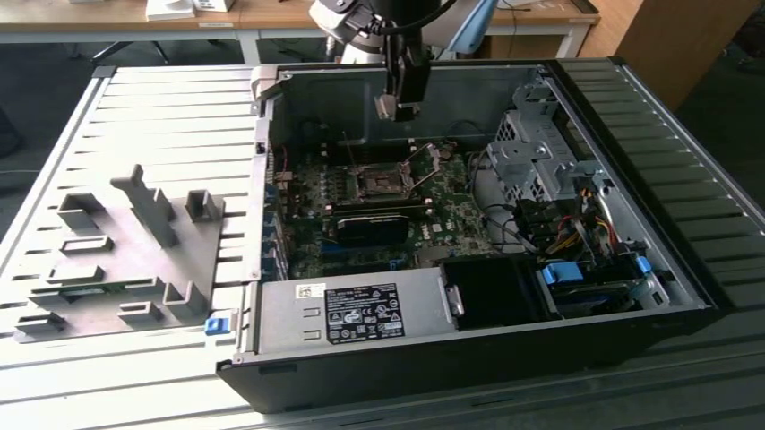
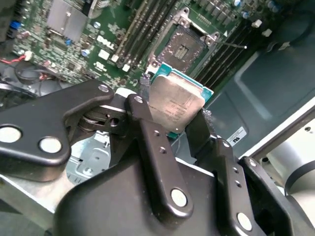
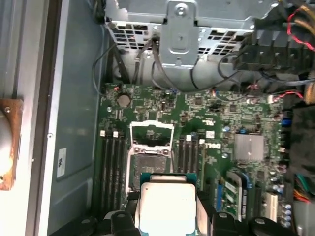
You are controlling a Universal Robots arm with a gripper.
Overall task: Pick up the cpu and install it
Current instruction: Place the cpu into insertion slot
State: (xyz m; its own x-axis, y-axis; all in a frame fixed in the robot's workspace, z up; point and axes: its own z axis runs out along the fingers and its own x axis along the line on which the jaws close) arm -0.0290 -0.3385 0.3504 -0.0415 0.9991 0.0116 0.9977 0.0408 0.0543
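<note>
The claw (image 2: 170,112) is closed tight on the cpu (image 2: 176,101). Its two black fingers (image 2: 147,142) press on two opposite edges of the chip. The other two edges stick out free, and the silver top shows in both wrist views. In the exterior view the claw hangs high over the open computer case (image 1: 669,296), so the cpu is up in the air.

Below it lies the green board (image 3: 206,113). The socket (image 3: 147,162) sits there with its metal frame (image 3: 151,133) flipped up, so the square middle is bare. Long dark slots (image 3: 109,167) run close along both sides of the socket. There is open air between the chip and the board.

Grey blocks (image 1: 156,215) stand on the table (image 1: 156,98), close beside the case, on the exterior view's left.
</note>
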